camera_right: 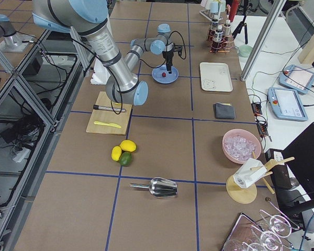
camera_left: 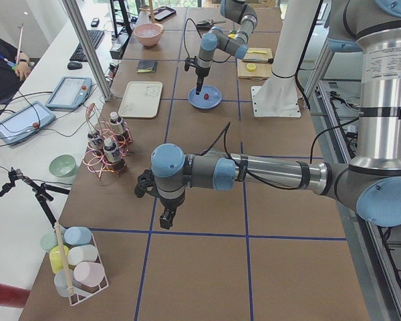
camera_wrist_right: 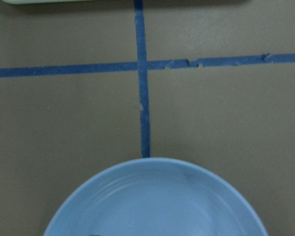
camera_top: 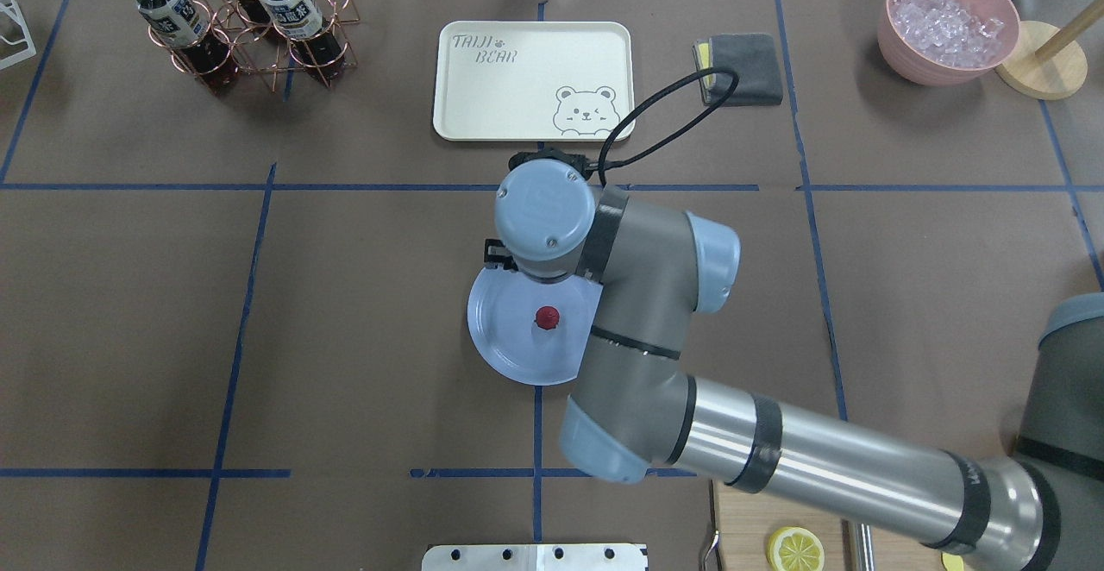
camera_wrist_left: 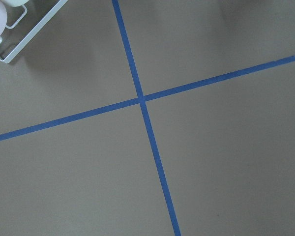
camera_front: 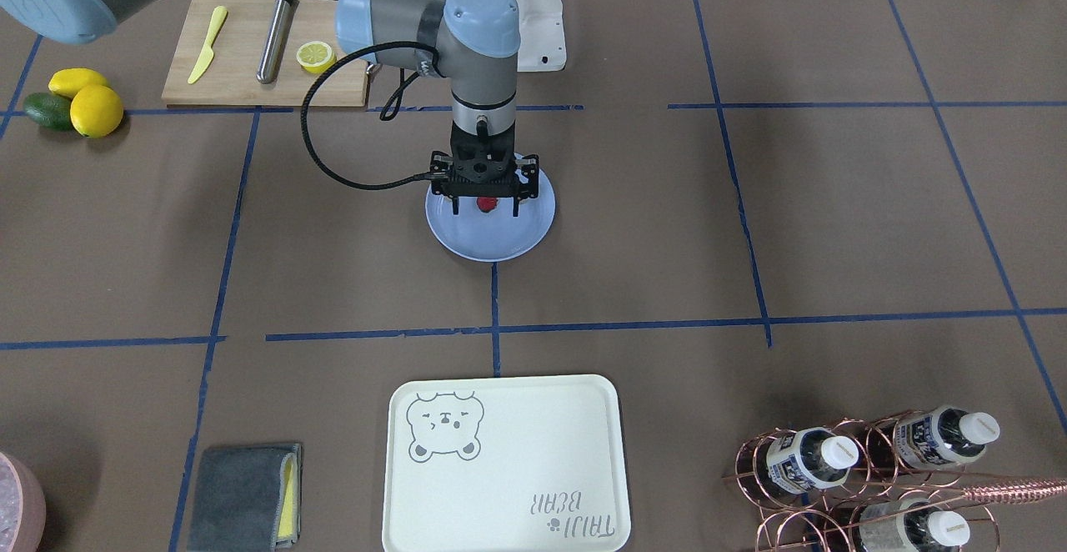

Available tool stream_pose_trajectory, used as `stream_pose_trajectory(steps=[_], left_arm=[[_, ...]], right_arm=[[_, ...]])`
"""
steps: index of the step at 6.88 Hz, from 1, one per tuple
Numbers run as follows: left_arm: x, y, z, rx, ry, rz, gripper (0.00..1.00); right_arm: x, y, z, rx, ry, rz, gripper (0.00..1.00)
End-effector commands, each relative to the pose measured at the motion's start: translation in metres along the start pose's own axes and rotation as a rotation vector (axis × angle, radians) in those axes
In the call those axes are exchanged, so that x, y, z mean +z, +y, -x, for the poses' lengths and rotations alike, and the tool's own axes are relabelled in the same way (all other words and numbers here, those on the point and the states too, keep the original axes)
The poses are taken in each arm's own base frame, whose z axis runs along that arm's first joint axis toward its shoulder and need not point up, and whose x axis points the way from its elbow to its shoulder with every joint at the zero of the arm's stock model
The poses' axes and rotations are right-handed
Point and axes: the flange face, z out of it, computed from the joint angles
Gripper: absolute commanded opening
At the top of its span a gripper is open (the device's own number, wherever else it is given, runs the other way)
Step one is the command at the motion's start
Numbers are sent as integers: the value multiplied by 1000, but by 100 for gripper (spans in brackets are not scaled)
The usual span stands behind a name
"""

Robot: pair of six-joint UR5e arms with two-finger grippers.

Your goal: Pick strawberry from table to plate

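Observation:
The small red strawberry (camera_front: 486,203) (camera_top: 547,317) lies near the middle of the light-blue plate (camera_front: 492,245) (camera_top: 509,351) at the centre of the brown-paper table (camera_front: 750,227). My right gripper (camera_front: 484,212) points straight down over the plate, open, with one finger on either side of the berry and not touching it. The right wrist view shows only the plate's rim (camera_wrist_right: 152,169), blue tape lines and the tray's edge. My left gripper (camera_left: 166,217) hangs over bare table far from the plate and shows only in the exterior left view, so I cannot tell whether it is open or shut.
A cream bear tray (camera_front: 504,460) lies beyond the plate, with a grey cloth (camera_front: 246,494) and a copper bottle rack (camera_front: 867,469) on either side of it. A cutting board (camera_front: 250,77) with a knife and a lemon half, and loose lemons (camera_front: 87,102), lie on the right arm's side.

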Motion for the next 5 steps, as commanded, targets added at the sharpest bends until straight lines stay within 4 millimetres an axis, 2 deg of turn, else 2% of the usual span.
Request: stream_pose_trajectory(steps=[1,2,3,4,5], left_arm=[[3,5,3,-8,-2,8,100],[5,7,4,-11,2,12,100],[7,7,6,-10,6,12,100],[6,7,5,-9,5,9,100],[8,8,6,-11,6,13,100]], right_arm=[[-55,-104,-119,-69,-48,18,100],[-68,-150,-204,-135,-38,41,100],[-70,-181,-301,-257,-11,62,100],[-70,-190,-414,-382,32,88,100],[-87,-190,-519,-406,37,108,100]])
